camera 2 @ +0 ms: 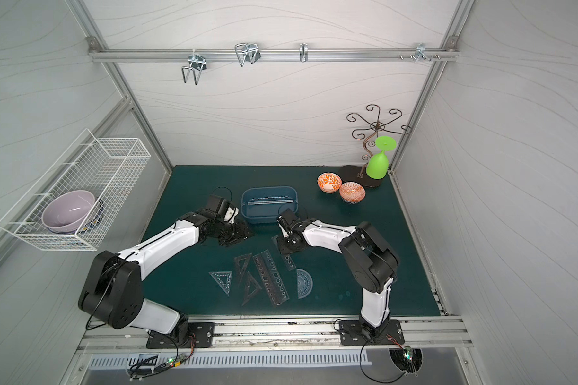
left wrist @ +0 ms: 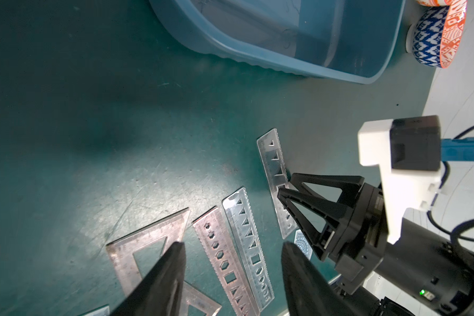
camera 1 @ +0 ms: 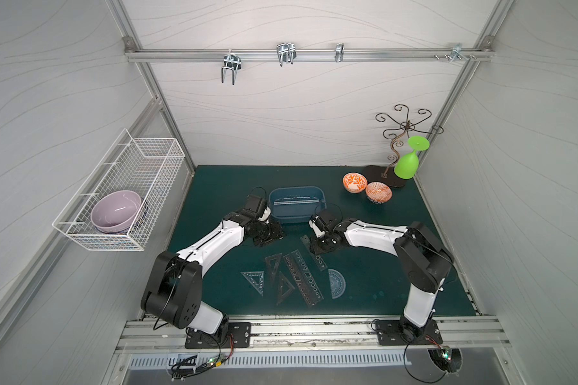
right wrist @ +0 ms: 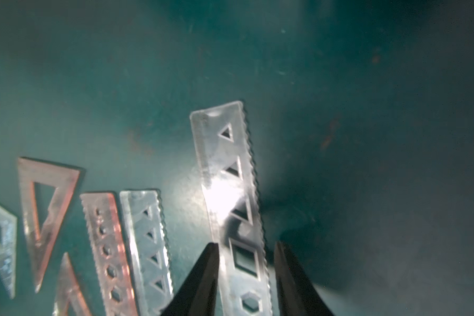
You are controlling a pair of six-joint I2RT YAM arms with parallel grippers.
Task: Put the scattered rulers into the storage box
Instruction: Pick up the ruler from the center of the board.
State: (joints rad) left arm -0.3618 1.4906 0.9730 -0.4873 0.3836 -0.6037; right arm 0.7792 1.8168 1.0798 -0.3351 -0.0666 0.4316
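Observation:
The dusty-blue storage box (camera 1: 321,197) (camera 2: 247,201) sits mid-mat with a thin clear straightedge (camera 1: 294,201) lying in it. Several rulers lie flat in front of it: a bluish triangle (camera 1: 254,278), two dark triangles (camera 1: 274,263), two long stencil strips (camera 1: 302,283) and a half-circle protractor (camera 1: 336,283). My right gripper (camera 1: 313,250) (right wrist: 246,246) is down on the mat, open, its fingers straddling a clear stencil strip (right wrist: 230,177) (left wrist: 274,169) close to both edges. My left gripper (camera 1: 271,233) (left wrist: 233,246) hovers open and empty beside the box's left front corner.
A white wire basket (camera 1: 80,233) on the left wall holds a purple bowl (camera 1: 116,210). Two orange patterned bowls (camera 1: 354,182) (camera 1: 378,192) stand at the back right. Behind them, a green glass (camera 1: 407,163) hangs on a wire stand (camera 1: 397,150).

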